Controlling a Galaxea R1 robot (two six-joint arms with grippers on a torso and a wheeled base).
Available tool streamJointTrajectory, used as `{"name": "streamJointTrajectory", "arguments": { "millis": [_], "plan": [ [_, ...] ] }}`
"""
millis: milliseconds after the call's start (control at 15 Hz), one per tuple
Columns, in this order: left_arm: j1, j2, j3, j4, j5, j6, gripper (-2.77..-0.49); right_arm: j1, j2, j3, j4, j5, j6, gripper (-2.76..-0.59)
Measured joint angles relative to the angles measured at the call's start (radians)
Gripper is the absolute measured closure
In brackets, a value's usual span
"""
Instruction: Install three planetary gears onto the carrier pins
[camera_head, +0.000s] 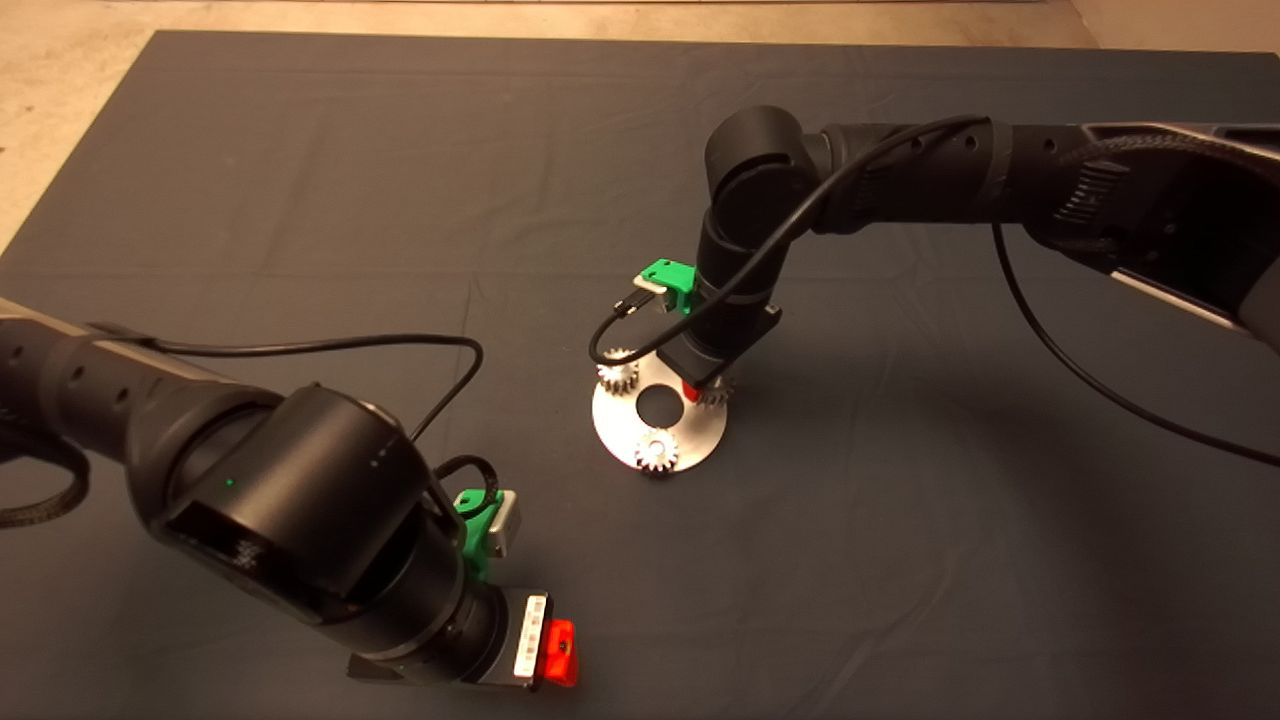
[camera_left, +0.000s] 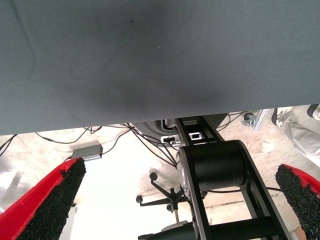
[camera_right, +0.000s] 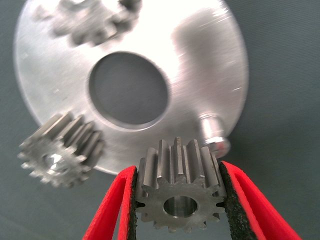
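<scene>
The right wrist view shows what the head view hides: the right gripper (camera_right: 177, 200) has its fingers clamped on a third gear (camera_right: 178, 192), held just beside a bare carrier pin (camera_right: 210, 127) at the disc (camera_right: 210, 60) edge. Two gears (camera_head: 618, 374) (camera_head: 657, 450) already sit on the disc. Around the disc the tabletop (camera_head: 900, 520) lies open. The left gripper (camera_head: 560, 652) hangs at the near tabletop edge, far from the disc, fingers (camera_left: 55, 200) spread wide.

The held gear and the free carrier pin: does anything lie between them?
No. In the right wrist view the held gear, clamped by the right end effector, sits just beside the free carrier pin; only bare disc edge shows between them.
</scene>
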Motion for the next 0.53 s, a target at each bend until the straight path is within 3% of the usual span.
{"name": "streamJointTrajectory", "arguments": {
  "millis": [133, 267, 533],
  "plan": [
    [0.0, 0.0, 0.0, 0.0, 0.0, 0.0, -2.76, -0.02, 0.0, 0.013, 0.0, 0.013, -0.003, -0.97],
    [0.0, 0.0, 0.0, 0.0, 0.0, 0.0, -2.76, -0.032, 0.0, 0.019, -0.001, 0.014, -0.005, -0.97],
    [0.0, 0.0, 0.0, 0.0, 0.0, 0.0, -2.76, 0.001, 0.0, 0.021, -0.002, 0.014, -0.005, -0.97]
  ]
}}
